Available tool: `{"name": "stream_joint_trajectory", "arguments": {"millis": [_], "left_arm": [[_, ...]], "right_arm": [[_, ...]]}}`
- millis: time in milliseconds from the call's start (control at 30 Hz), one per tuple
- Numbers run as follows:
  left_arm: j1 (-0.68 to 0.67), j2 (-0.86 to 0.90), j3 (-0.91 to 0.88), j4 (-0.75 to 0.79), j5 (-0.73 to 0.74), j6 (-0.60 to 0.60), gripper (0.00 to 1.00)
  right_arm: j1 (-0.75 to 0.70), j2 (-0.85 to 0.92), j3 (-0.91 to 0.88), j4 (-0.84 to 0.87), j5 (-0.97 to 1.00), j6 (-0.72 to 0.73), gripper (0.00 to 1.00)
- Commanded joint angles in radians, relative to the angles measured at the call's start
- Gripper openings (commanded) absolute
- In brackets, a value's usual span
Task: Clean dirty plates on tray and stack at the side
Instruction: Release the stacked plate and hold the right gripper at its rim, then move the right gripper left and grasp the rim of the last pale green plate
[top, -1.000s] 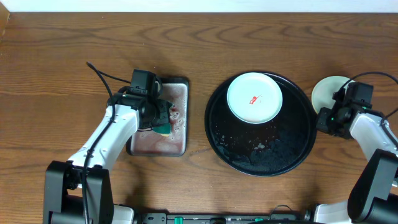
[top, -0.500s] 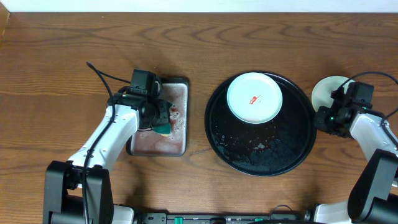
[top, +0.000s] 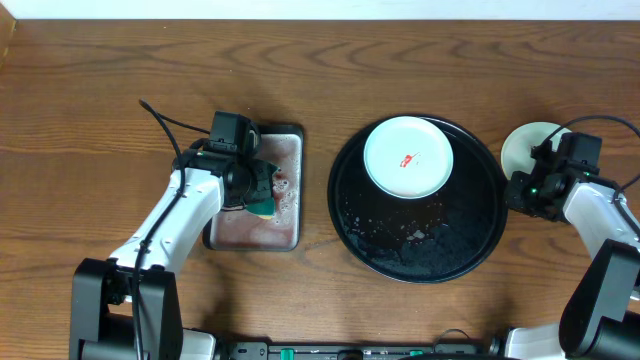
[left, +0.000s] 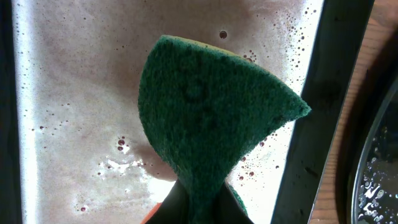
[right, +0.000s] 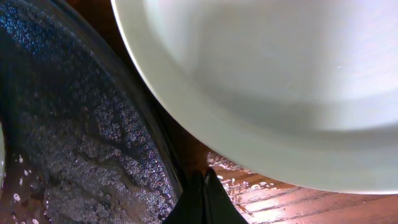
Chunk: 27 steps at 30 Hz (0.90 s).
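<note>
Two plates were in view. One red-smeared plate (top: 408, 158) lay on the single black tray (top: 420, 255), left of the right end effector (right: 202, 198), whose fingers were pressed together on nothing. One pale plate (top: 525, 145) sat on the table just beyond it. The left end effector (left: 198, 208) gripped one green sponge (left: 205, 112) over the metal tray (top: 250, 232).

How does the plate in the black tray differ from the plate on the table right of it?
The tray plate carries a red smear; the side plate shows none where visible. The tray plate lies inside the black tray, near its far rim; the side plate lies on the wooden table. Overhead, the tray plate is fully seen; the right arm hides part of the side plate. Both are round and pale.
</note>
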Motion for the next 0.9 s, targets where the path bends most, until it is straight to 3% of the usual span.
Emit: {"name": "stream_joint_trajectory", "arguments": {"millis": [0,533,700,867], "left_arm": [[0.002,-0.006,-0.006,-0.003,-0.013,0.017,0.08],[0.002,-0.006,-0.006,-0.003,-0.013,0.017,0.08],[0.002,-0.006,-0.006,-0.003,-0.013,0.017,0.08],[0.002,-0.006,-0.006,-0.002,-0.013,0.017,0.08]], "right_arm": [[0.028,0.003,-0.013,-0.009,-0.108,-0.021,0.01],[0.115,0.003,-0.013,-0.034,-0.126,-0.02,0.01],[0.114,0.003,0.0,-0.036,-0.126,-0.019,0.07],[0.114,0.003,0.121,-0.138,-0.121,0.003,0.12]]}}
